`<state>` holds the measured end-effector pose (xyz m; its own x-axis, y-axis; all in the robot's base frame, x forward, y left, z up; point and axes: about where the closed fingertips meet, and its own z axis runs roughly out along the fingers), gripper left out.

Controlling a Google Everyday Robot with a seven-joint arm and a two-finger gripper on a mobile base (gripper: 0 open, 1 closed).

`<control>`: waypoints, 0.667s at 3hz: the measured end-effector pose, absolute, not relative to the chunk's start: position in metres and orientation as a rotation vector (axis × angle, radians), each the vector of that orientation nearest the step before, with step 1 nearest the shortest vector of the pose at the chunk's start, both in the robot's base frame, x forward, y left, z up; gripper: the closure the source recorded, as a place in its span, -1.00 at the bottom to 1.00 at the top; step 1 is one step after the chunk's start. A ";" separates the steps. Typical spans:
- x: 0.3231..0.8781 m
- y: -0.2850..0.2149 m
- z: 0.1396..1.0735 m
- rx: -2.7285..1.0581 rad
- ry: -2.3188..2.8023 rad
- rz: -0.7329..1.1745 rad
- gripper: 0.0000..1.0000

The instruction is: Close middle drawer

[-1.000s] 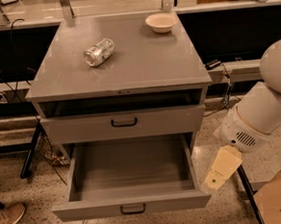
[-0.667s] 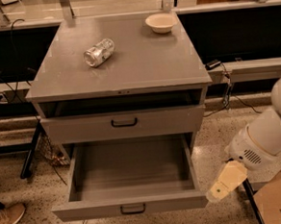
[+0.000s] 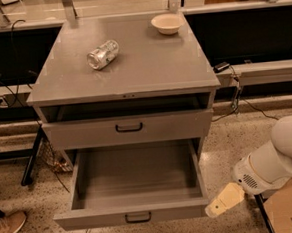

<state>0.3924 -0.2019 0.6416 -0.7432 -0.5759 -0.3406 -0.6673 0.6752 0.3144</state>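
Observation:
The middle drawer point(image 3: 137, 209) is pulled far out of the grey cabinet point(image 3: 127, 69). Its long deep tray looks empty, and its low front panel carries a small black bar handle point(image 3: 138, 218). Above it is a taller drawer front point(image 3: 129, 129) with its own black handle, standing a little way out. My gripper point(image 3: 224, 201) is at the end of the white arm point(image 3: 274, 162), low on the right, just beside the right end of the middle drawer's front panel. I cannot tell whether it touches the panel.
A crushed silver can point(image 3: 102, 54) lies on the cabinet top, and a white bowl point(image 3: 166, 23) sits at its back right. A cardboard box point(image 3: 288, 211) is at the lower right, and a shoe point(image 3: 6, 227) at the lower left. Cables run along the speckled floor.
The arm has dropped lower and the gripper has come down and slightly left, toward the right end of the middle drawer's front panel. The drawer has not moved.

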 end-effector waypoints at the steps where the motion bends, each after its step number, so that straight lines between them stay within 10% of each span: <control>1: 0.392 -0.201 0.636 -1.004 2.681 0.639 -1.00; 2: 0.371 -0.190 0.588 -0.995 2.751 0.678 -0.62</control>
<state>0.3711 -0.1897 0.5877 -0.7717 -0.5730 -0.2758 -0.6356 0.6800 0.3656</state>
